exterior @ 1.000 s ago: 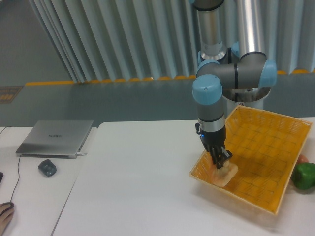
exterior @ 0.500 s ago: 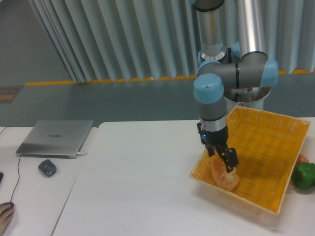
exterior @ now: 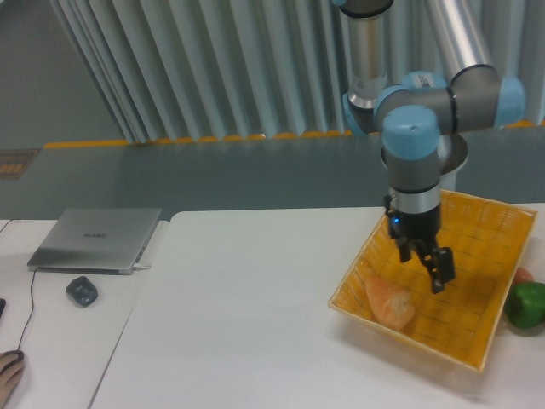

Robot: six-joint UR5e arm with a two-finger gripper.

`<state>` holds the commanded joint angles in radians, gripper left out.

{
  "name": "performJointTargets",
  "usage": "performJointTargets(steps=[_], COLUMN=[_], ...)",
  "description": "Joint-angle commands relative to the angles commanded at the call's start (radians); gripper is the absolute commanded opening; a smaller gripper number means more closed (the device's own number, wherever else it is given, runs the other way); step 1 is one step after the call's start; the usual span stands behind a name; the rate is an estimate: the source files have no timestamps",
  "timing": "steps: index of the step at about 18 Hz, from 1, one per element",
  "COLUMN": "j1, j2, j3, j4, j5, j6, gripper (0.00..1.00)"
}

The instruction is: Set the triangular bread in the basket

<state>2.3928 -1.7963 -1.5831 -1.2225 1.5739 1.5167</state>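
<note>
Now the triangular bread (exterior: 390, 302) lies inside the basket (exterior: 490, 228), at its near-left corner, free of any grip. The pincer (exterior: 438, 274) hangs just right of it over the basket floor, holding nothing; its gap I cannot tell.

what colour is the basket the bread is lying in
Bright yellow-orange woven wicker: the basket shows clearly in the fixed camera view.

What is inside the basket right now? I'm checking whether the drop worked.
The triangular bread lies inside the basket, near its front-left corner. The gripper hangs above the basket floor, apart from the bread. The gripper covers some of the weave behind it.
</note>
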Motion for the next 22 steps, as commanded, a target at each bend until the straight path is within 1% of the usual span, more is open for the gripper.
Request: performJointTargets(steps=[2, 4, 6, 7, 10, 13, 18, 22], j1=[0.031, 0.057, 0.075, 0.084, 0.130, 0.181, 0.215, 0.249], j2=[0.000, 0.000, -0.005, -0.009, -0.021, -0.026, -0.031, -0.035], j3=[0.009, 0.017, 0.034, 0.041, 0.049, 0.058, 0.058, 0.058], j4=[-0.006, -0.006, -0.021, -0.035, -0.045, -0.072, -0.074, -0.074], j5=[-0.002, 0.000, 0.005, 0.005, 0.017, 0.011, 0.012, 0.011], j6=[0.057, 0.072, 0.082, 0.111, 0.264, 0.281, 0.287, 0.353], gripper=[1.00, 1.00, 1.00, 1.00, 1.00, 1.00, 1.00, 1.00])
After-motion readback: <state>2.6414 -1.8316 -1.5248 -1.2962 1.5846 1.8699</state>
